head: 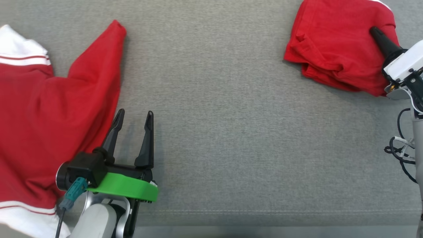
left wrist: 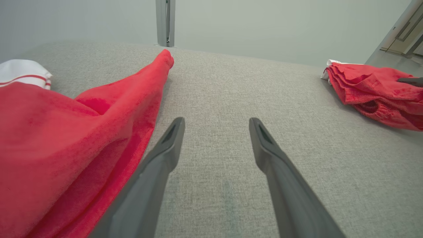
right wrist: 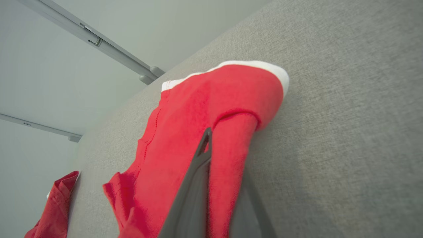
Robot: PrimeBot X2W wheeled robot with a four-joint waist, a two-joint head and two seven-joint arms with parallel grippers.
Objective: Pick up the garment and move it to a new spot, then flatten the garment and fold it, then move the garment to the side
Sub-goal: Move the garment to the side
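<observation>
A big red top (head: pixel 39 125) lies spread out just left of the left gripper (head: pixel 135 112). Its sleeve points the same way as the wide-apart fingers, and its left part is cut off. Far to the right, the right gripper (head: pixel 375 31) pinches a fold of the folded red garment (head: pixel 333 49). The garment stretches out past the fingertips, white edge farthest. One finger hides under cloth.

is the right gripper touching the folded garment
Touching. The right wrist view shows the right gripper shut on the folded garment, cloth pinched between its fingers.
</observation>
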